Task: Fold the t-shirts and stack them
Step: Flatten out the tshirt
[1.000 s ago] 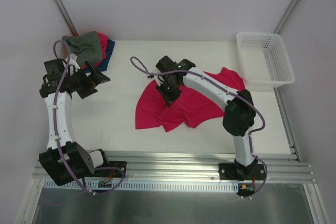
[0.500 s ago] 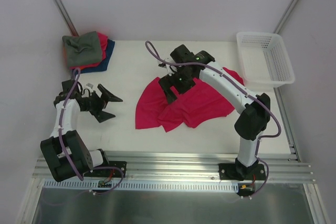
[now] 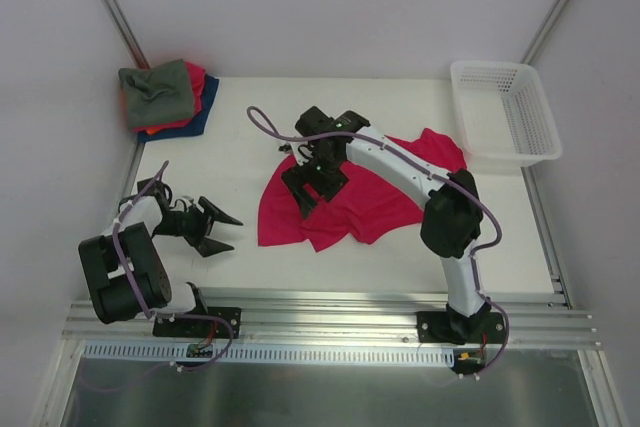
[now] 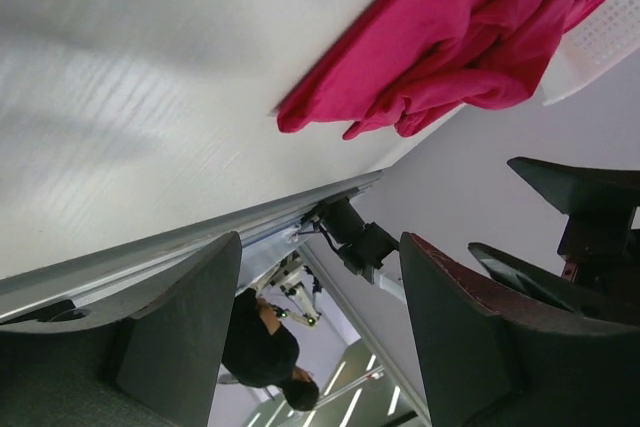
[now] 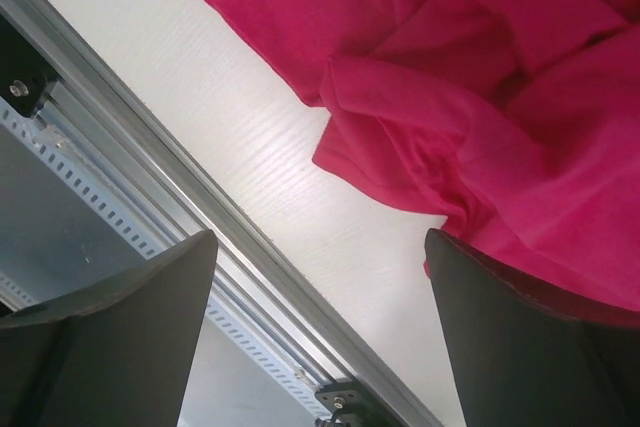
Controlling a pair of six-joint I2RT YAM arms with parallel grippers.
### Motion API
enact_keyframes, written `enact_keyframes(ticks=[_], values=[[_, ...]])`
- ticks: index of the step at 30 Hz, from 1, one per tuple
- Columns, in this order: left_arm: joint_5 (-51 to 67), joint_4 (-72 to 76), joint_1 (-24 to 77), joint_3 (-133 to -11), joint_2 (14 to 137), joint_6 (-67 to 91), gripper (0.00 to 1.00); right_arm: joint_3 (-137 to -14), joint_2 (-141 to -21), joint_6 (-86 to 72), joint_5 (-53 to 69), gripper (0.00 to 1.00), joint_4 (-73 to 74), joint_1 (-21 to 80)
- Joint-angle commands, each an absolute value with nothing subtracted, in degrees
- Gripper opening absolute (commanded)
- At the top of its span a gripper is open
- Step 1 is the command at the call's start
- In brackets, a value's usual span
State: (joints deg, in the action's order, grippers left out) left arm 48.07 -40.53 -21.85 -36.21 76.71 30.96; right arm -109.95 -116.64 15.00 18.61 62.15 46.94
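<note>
Compared with half a second earlier, the left claw [image 3: 234, 233] is drawn back low at the near-left of the counter [image 3: 240, 147], and the right claw [image 3: 304, 191] is still over the left part of the crimson t-shirt [image 3: 375, 202]. Both claws are held wide, empty. The shirt is spread crumpled mid-counter, long axis left–right, its left hem faced by the left claw across open counter. At far-left, folded t-shirts [image 3: 160, 97] are stacked.

No writing, label, brand, number or sign can be read in any view.
</note>
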Motion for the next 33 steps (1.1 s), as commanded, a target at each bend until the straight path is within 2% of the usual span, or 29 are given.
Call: enact_keyframes(ticks=[1,9,21,33], values=[[46.6,-40.6,-22.1,-36.9,80.2,31.9,0.65,-113.5,-119.3,13.5,21.2,0.87,63.5,48.9],[46.2,-36.1,-20.1,-40.9,90.9,33.7,0.5,-111.8,-121.6,12.8,20.9,0.86,63.4,51.4],[47.1,-32.3,-7.2,-47.5,101.8,38.1,0.47,-112.3,-120.8,13.4,18.5,0.87,63.3,51.0],[47.2,-31.8,-6.0,-41.8,99.6,38.5,0.4,-113.6,-121.5,13.3,18.4,0.87,63.2,50.8]])
